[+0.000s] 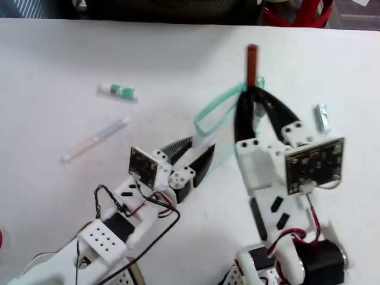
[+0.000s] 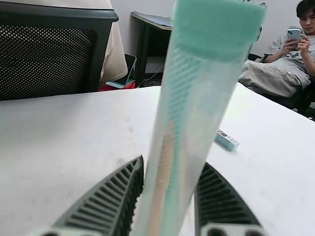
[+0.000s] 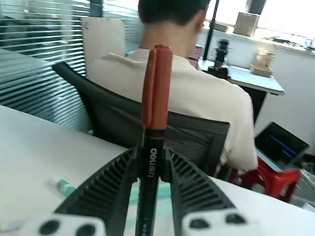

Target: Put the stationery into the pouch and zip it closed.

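A translucent pouch with a teal zip rim is held up off the white table, its mouth open as a loop. My left gripper is shut on the pouch's lower end. In the left wrist view the pouch rises between the ribbed fingers. My right gripper is shut on a black pen with a red-brown cap, right beside the pouch's mouth. In the right wrist view the pen stands upright between the jaws of that gripper.
A green-and-white glue stick and a clear pen lie on the table to the left. A small teal item lies to the right, also seen from the left wrist. The table's far edge runs behind them.
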{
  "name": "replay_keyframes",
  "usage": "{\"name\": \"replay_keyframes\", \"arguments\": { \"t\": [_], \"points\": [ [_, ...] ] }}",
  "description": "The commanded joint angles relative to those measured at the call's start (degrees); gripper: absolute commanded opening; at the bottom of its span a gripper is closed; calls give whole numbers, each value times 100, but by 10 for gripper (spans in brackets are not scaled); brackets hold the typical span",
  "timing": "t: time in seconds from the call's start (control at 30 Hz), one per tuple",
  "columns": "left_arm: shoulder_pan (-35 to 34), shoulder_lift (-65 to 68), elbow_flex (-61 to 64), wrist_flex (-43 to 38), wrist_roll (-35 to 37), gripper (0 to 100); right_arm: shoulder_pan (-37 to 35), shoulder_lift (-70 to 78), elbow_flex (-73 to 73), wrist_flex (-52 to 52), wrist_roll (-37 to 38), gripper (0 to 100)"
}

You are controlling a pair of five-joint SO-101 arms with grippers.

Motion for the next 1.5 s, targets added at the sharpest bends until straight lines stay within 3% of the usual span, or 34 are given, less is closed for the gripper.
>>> {"name": "replay_keyframes", "arguments": {
  "t": [0.0,0.17,0.3,0.5,0.97,1.2,1.27,1.4,1.47],
  "points": [
    [-13,110,53,97,105,151,-549,338,44,-699,-9,17],
    [-4,92,53,97,105,151,-760,989,-369,-1710,0,17],
    [4,84,53,97,105,151,-743,1455,-905,-1807,0,18],
    [-31,84,44,88,105,151,-725,1938,-598,-1807,0,18],
    [-40,84,35,70,114,151,-224,690,1002,-1824,0,18],
    [-40,84,35,70,114,151,-233,268,1160,-1147,0,22],
    [-40,84,35,70,114,151,-233,312,993,-857,0,50],
    [-40,84,35,79,114,151,-251,321,651,-426,0,214],
    [-40,84,35,79,114,151,-233,321,527,-338,0,228]
  ]
}}
